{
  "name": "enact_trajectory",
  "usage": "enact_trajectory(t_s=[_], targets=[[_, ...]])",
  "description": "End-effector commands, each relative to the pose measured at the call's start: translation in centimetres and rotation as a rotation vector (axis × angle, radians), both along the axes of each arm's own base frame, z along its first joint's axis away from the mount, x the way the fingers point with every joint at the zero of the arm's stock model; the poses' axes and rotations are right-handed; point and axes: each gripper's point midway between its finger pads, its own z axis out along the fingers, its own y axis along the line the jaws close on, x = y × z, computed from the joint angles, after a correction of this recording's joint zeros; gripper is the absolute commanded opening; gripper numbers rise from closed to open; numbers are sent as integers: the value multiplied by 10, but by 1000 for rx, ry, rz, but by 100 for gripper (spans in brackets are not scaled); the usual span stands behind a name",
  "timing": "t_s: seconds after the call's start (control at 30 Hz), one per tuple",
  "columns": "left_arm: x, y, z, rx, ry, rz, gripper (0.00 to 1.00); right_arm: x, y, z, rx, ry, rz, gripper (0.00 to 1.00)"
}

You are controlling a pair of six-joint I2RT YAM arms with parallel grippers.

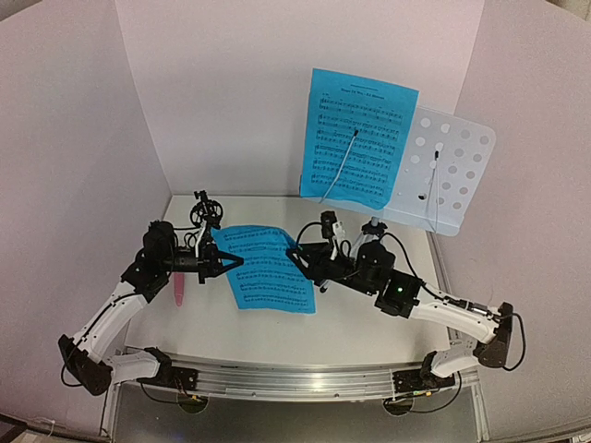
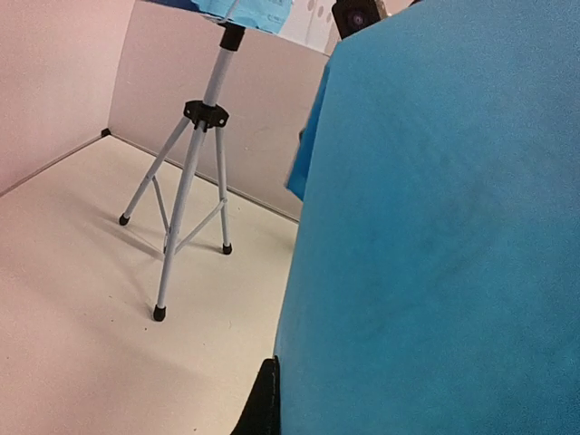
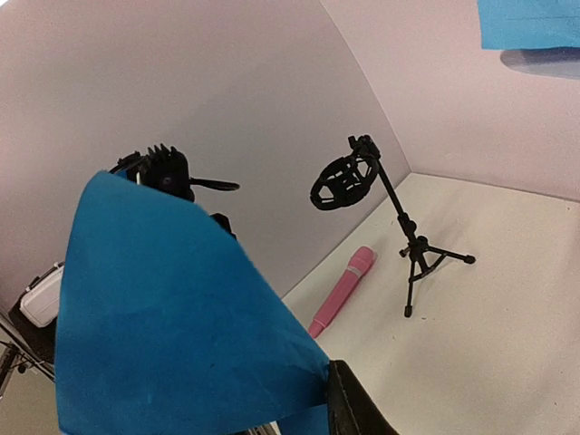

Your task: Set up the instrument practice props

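A white perforated music stand (image 1: 445, 171) stands at the back right, with one blue sheet-music page (image 1: 358, 138) on its left half. A second blue page (image 1: 268, 269) hangs over the table between my grippers. My left gripper (image 1: 234, 263) is shut on its left edge and my right gripper (image 1: 297, 262) on its right edge. The page fills the left wrist view (image 2: 435, 227) beside one finger (image 2: 263, 408), and it also shows in the right wrist view (image 3: 172, 326). The pink microphone (image 1: 176, 288) lies on the table under my left arm. The black tripod mic mount (image 1: 203, 212) stands at the back left.
The stand's silver tripod legs (image 2: 186, 199) rest on the white table near the back wall. White walls enclose the table on the left, back and right. In the right wrist view the microphone (image 3: 342, 290) lies left of the mic mount (image 3: 381, 195).
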Motion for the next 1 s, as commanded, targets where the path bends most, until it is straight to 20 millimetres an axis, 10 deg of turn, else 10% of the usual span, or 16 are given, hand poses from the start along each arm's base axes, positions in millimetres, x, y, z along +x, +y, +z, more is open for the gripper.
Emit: enact_trajectory(t_s=[0.0,0.37,0.63,0.97], targets=[[-27,6,-1,72,-107,-129,0,-6,-31,22,-38,-94,-66,45],[-28,2,11,45,-117,-169,0,-6,-25,20,-124,-127,-38,57],[-34,5,-3,99,-97,-190,0,-8,-45,45,-121,-192,-88,1],[-19,7,-19,211,-118,-144,0,-22,-64,44,-266,-165,-52,0]])
